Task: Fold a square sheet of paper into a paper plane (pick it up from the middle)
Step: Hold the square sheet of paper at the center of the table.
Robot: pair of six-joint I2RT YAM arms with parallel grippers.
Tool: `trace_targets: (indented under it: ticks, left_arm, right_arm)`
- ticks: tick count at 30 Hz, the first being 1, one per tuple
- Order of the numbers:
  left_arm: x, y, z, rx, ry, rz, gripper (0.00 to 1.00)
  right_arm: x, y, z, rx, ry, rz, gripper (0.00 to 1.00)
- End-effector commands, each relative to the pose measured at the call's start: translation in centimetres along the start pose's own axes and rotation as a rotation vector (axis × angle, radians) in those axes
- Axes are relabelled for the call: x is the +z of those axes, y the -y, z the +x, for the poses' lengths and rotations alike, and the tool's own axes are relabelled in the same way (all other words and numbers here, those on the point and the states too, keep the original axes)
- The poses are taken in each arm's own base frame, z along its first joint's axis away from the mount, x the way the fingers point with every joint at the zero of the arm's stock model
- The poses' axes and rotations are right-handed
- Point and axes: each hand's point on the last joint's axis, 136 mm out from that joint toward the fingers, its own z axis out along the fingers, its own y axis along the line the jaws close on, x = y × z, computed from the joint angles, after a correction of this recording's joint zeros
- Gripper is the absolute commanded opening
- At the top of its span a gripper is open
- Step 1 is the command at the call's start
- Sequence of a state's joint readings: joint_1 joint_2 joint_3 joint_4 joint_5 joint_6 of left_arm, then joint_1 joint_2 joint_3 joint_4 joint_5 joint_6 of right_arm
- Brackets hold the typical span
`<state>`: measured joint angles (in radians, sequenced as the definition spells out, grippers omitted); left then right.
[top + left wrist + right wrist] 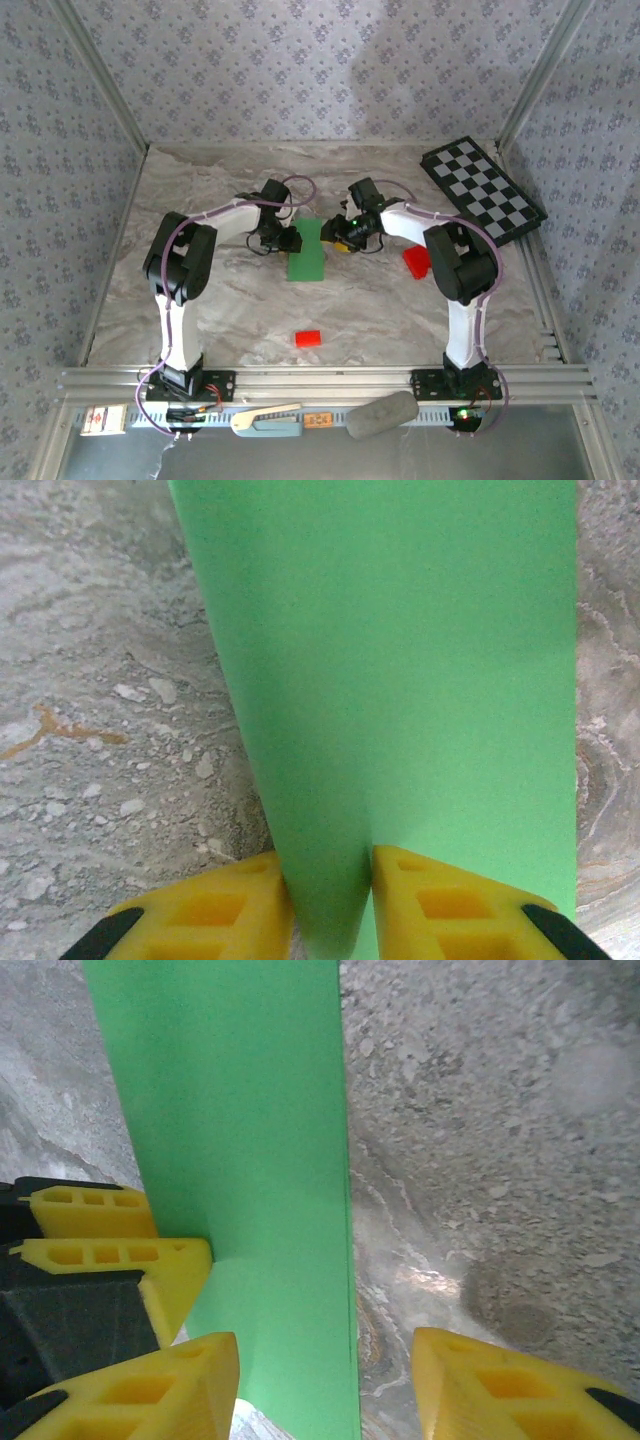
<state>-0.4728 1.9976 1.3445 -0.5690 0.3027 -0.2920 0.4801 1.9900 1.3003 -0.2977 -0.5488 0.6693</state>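
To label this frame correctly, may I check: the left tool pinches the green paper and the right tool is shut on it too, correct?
Not quite. The right tool is open, its fingers spread apart, as the right wrist view shows. The left tool does pinch the green paper.

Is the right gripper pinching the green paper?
No, the right gripper is wide open, its yellow fingers spread apart above the green paper without closing on it.
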Motion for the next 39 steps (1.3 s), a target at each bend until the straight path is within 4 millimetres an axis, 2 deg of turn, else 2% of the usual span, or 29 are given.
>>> trace_targets:
  ticks: [1,6,23,39]
  left_arm:
    - [1.8,-0.4,1.8,-0.018,-0.087,-0.007,0.29]
    - [1.9,-0.6,1.6,-0.037,-0.083,-0.017,0.31]
    - [2.7,-1.7,2.0,-0.120,-0.106,-0.066,0.29]
    - [3.3,-1.8,2.5,-0.135,-0.120,-0.056,0.29]
  right_arm:
    - [0.5,-1.1,0.1,-0.027,-0.026,-0.028,0.47]
    - [1.1,-1.5,0.3,-0.031,-0.038,-0.031,0.43]
    - [1.9,-2.0,0.6,-0.045,-0.061,-0.023,0.40]
    - [3.0,-2.2,1.0,-0.059,-0.091,-0.013,0.38]
